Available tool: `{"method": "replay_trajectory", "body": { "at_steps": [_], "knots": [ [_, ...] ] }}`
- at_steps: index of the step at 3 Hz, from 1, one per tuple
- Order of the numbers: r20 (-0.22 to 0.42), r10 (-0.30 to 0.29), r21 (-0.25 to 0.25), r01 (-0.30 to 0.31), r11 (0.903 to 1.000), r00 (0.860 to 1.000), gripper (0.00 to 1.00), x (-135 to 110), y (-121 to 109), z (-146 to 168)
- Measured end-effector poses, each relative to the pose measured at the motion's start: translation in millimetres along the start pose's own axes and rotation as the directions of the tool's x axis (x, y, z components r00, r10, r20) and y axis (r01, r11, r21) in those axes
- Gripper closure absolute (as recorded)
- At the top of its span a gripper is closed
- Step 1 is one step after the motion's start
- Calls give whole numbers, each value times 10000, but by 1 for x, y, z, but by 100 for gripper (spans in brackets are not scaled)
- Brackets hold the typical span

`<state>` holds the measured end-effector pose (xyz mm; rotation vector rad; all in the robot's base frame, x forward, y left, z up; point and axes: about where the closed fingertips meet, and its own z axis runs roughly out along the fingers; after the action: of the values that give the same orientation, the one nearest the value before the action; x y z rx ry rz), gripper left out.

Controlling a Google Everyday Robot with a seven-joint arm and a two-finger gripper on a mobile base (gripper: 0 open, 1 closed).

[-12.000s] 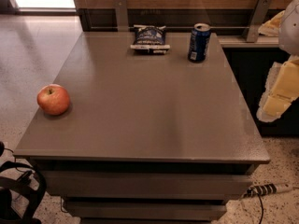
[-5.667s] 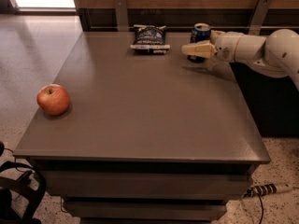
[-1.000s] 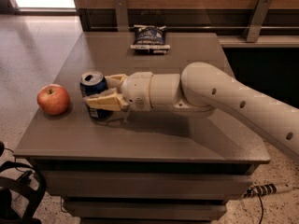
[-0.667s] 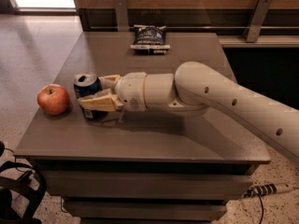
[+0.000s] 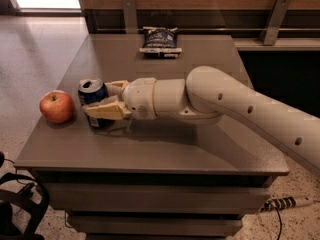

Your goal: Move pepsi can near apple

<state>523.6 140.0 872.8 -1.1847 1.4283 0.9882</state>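
The pepsi can (image 5: 92, 95), dark blue with a silver top, stands upright near the table's left edge, just right of the apple (image 5: 57, 106), with a small gap between them. The apple is round and red with yellowish patches. My gripper (image 5: 100, 100) reaches in from the right on a thick white arm (image 5: 225, 104). Its pale fingers (image 5: 106, 110) lie on both sides of the can and are opening. The can's lower part is partly hidden by the near finger.
A flat dark blue snack bag (image 5: 159, 38) lies at the table's far edge. The grey table (image 5: 200, 151) ends close to the apple on the left. A dark counter with metal brackets (image 5: 272, 19) stands behind. A cable and power strip (image 5: 287, 203) lie on the floor at the right.
My gripper has carried the can further left across the table, so the can now stands closer to the apple. The apple and snack bag have not moved.
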Motion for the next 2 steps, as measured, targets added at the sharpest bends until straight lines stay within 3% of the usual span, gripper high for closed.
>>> {"method": "replay_trajectory", "body": {
  "at_steps": [2],
  "knots": [
    [-1, -26, -70, 26, 10000, 10000, 14, -1, 3, 3]
  ]
}}
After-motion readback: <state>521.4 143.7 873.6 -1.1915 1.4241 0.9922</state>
